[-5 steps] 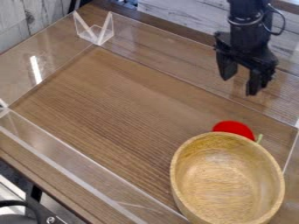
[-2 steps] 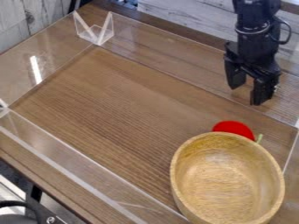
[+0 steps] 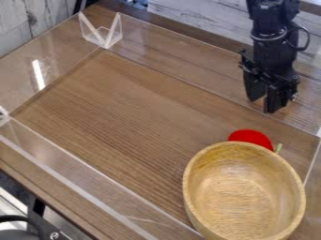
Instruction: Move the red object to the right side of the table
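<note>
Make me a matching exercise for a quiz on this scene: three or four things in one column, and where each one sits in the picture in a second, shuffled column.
Things:
1. red object
2. wooden bowl
3. tool
4. folded clear plastic piece

Places:
A. far left of the table, by the back wall
B. lower right, largest thing on the table
C. upper right, above the wood surface, pointing down
D. just behind the bowl's far rim, partly hidden by it

Pairs: 1-D, 2-B, 3-C, 4-A
</note>
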`<state>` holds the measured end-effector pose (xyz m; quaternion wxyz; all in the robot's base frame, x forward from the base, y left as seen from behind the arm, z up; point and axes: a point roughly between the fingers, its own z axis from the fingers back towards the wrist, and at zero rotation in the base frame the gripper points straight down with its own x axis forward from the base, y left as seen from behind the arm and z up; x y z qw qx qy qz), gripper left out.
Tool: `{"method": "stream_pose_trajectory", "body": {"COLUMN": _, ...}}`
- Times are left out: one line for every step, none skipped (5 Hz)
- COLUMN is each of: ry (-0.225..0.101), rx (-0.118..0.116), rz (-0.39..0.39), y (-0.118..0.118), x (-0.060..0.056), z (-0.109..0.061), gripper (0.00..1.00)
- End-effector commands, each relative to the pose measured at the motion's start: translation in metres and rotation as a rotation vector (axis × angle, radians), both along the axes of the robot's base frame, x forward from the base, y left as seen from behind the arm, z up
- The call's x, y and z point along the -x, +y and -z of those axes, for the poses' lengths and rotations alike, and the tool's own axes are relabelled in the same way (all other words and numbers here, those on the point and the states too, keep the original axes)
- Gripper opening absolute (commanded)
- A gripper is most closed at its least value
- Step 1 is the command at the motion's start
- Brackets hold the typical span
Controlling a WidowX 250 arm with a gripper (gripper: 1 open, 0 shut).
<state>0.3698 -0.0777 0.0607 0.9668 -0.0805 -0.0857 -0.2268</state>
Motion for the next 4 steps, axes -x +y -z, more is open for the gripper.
{"method": "stream_pose_trajectory", "body": {"ry": -0.062, "rx": 0.014, "rz": -0.068, "y": 0.001, "x": -0.003, "z": -0.028, "gripper": 1.00}}
{"method": "stream_pose_trajectory", "body": {"ry": -0.058, "rx": 0.017, "rz": -0.135, "y": -0.001, "x": 0.002, "z": -0.034, "gripper": 1.00}}
{"method": "stream_pose_trajectory", "body": {"ry": -0.047, "rx": 0.021, "rz": -0.104, "y": -0.004, "x": 0.002, "z": -0.042, "gripper": 1.00}}
{"method": "stream_pose_trajectory", "body": {"ry": -0.031, "rx": 0.023, "rz": -0.071, "y": -0.009, "x": 0.002, "z": -0.048, "gripper": 1.00}}
